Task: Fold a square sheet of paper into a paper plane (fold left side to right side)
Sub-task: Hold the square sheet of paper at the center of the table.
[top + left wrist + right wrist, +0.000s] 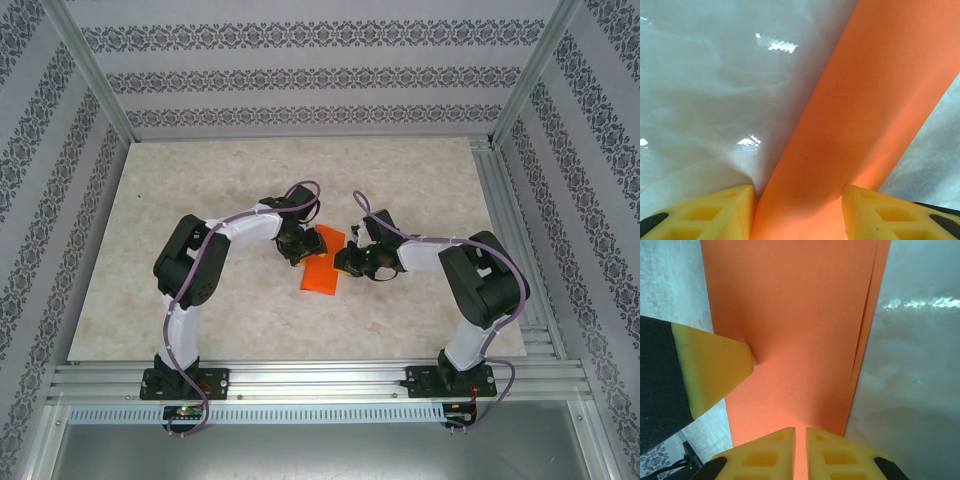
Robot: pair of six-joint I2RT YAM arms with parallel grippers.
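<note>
Orange is the colour of the paper plane (pixel 320 275). From above it lies flat on the pale table (pixel 200 200), near the middle, as a folded piece with straight edges between the two arms. The left end effector (pixel 303 243) is at its far left corner and the right end effector (pixel 350 262) is at its right side, both very close to it. From the left wrist, the paper plane (pixel 865 100) runs as a broad band from the bottom centre up to the top right. The two yellow fingers (pixel 715 215) stand apart, about half open, one at each long edge of the band, and I cannot tell whether they squeeze it. From the right wrist, the paper plane (pixel 790 315) covers the upper middle, with a second layer showing along its right edge. The two yellow fingers (pixel 765 455) at the bottom are almost fully closed, and the near edge of the paper goes into the thin slit between them. A yellow fingertip (pixel 725 360) of the other arm comes in from the left and presses a small dent into the paper.
</note>
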